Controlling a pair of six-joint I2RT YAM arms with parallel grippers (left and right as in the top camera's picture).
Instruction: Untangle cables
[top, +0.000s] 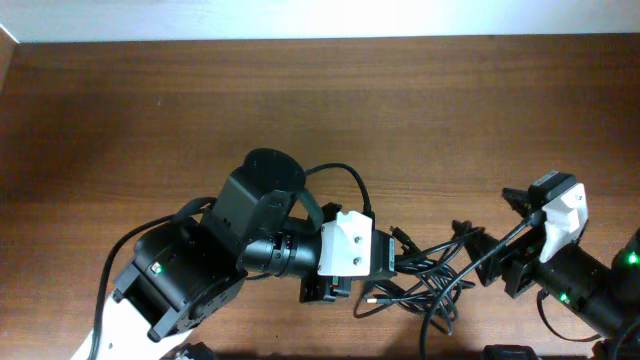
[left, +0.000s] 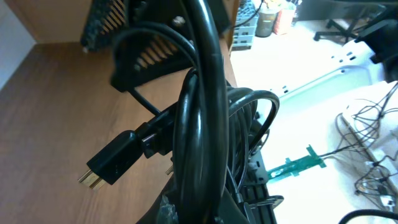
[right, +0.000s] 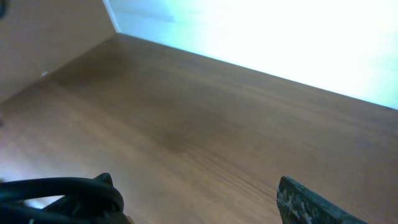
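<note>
The cables (top: 432, 280) hang as a tangle of thin black loops above the wooden table between my two grippers. My left gripper (top: 385, 262) points right and is shut on a bundle of these cables (left: 199, 124), which fills the left wrist view. A black plug with a gold metal tip (left: 106, 167) sticks out to the left of that bundle. My right gripper (top: 487, 255) points left at the tangle's right edge. In the right wrist view its fingers (right: 202, 199) stand wide apart, with one black cable (right: 56, 190) lying against the left finger.
The brown wooden table (top: 300, 100) stretches toward the white wall at the back. The bulky black left arm (top: 200, 270) covers the front left. The right arm's white-topped wrist (top: 560, 212), with its thicker wire, sits at the right.
</note>
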